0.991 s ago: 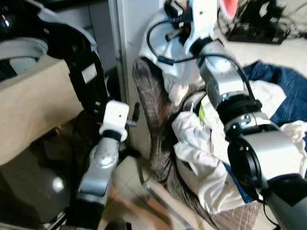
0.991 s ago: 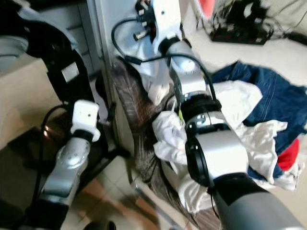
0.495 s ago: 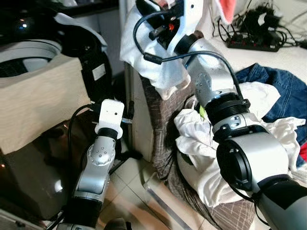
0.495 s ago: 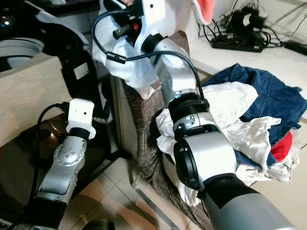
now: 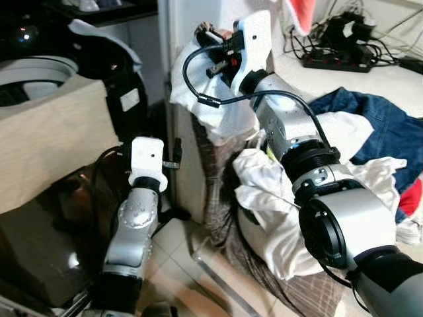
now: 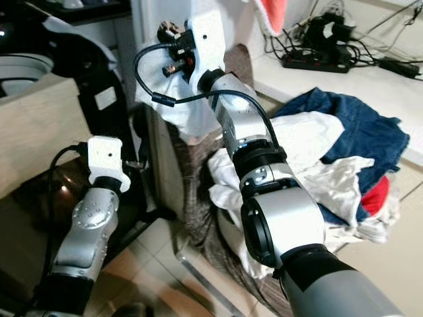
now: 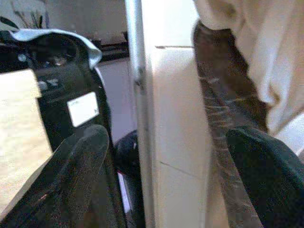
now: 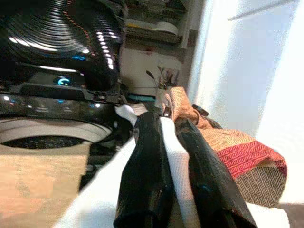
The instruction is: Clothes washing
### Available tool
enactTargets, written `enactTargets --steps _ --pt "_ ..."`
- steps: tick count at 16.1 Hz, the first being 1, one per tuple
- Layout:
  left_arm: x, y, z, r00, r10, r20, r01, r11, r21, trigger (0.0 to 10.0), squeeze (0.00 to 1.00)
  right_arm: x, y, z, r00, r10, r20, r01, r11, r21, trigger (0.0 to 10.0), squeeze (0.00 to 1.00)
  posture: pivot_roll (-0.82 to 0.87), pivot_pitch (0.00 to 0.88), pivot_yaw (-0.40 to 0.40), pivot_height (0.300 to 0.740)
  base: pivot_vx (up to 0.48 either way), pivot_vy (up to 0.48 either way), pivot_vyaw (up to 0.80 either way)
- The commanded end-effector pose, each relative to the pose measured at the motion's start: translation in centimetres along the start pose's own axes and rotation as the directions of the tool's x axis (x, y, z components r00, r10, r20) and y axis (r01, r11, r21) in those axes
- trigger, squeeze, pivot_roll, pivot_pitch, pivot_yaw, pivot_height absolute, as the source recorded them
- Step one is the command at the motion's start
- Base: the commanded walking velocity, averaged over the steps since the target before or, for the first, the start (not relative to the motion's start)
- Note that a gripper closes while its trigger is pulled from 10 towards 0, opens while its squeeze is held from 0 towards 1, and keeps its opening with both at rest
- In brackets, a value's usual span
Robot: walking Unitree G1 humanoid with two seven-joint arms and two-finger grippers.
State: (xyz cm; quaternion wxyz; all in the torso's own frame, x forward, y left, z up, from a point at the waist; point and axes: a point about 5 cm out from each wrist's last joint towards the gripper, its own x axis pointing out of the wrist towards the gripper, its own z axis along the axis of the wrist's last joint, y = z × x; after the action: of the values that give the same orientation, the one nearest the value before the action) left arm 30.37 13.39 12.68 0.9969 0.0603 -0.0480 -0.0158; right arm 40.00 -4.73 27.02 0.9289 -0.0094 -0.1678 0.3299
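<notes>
A white garment [image 8: 178,161] is pinched between the right gripper's [image 8: 164,116] closed fingers [image 8: 147,166].

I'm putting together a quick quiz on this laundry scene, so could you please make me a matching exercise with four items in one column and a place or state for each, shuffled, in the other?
Things:
1. white garment
2. blue jeans
3. power strip
4. left gripper

Places or states:
A. open, facing the white panel
B. on the white ledge at the back, with tangled cables
C. pinched by the right gripper, held up above the basket
D. on the clothes pile, to the robot's right

Pairs: 1-C, 2-D, 3-B, 4-A
</notes>
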Motion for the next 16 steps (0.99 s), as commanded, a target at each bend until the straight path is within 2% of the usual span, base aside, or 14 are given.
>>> enactTargets --steps 1,2,5,13,14,15,16 --pt "0.0 0.0 0.4 1.000 -0.001 0.019 0.001 1.000 0.004 10.0 0.00 -0.5 -0.4 -0.8 0.999 -0.028 -0.023 0.028 1.000 0.005 0.0 0.00 0.12 0.000 -0.057 0.740 0.000 0.428 0.00" --pt "0.0 0.0 0.6 0.999 0.005 0.032 -0.005 1.000 0.016 10.0 0.00 -0.6 -0.5 -0.9 0.999 -0.032 -0.025 0.033 0.999 0.006 0.0 0.00 0.12 0.000 -0.056 0.740 0.000 0.431 0.00" --pt "0.0 -0.2 0.5 1.000 -0.009 0.027 0.007 0.998 0.059 10.0 0.00 -0.9 -0.8 -1.1 0.998 -0.044 -0.034 0.044 0.999 -0.012 0.0 0.00 0.11 0.000 -0.051 0.740 0.000 0.000 0.00" --pt "-0.2 -0.1 0.4 0.999 -0.004 0.036 0.002 0.997 0.074 10.0 0.00 -0.6 -0.4 -0.8 1.000 -0.022 -0.011 0.022 0.999 -0.025 0.0 0.00 0.14 0.000 -0.058 0.740 0.000 0.000 0.00" --pt "-0.3 0.1 0.3 1.000 0.003 0.026 -0.005 0.997 0.078 10.0 0.00 0.1 0.7 2.2 0.986 0.061 0.153 -0.056 0.998 -0.034 0.0 0.00 0.14 0.000 -0.058 0.740 0.000 0.000 0.00" --pt "-0.4 0.2 0.2 1.000 0.009 0.022 -0.011 0.997 0.082 10.0 0.00 0.4 1.7 4.7 0.952 0.133 0.274 -0.126 0.991 -0.045 0.0 0.00 0.14 0.000 -0.058 0.740 0.000 0.000 0.00" --pt "-0.4 0.2 0.2 1.000 0.016 0.022 -0.018 0.996 0.085 10.0 0.00 0.4 2.1 5.5 0.937 0.163 0.309 -0.155 0.987 -0.049 0.0 0.00 0.14 0.000 -0.058 0.740 0.000 0.000 0.00"
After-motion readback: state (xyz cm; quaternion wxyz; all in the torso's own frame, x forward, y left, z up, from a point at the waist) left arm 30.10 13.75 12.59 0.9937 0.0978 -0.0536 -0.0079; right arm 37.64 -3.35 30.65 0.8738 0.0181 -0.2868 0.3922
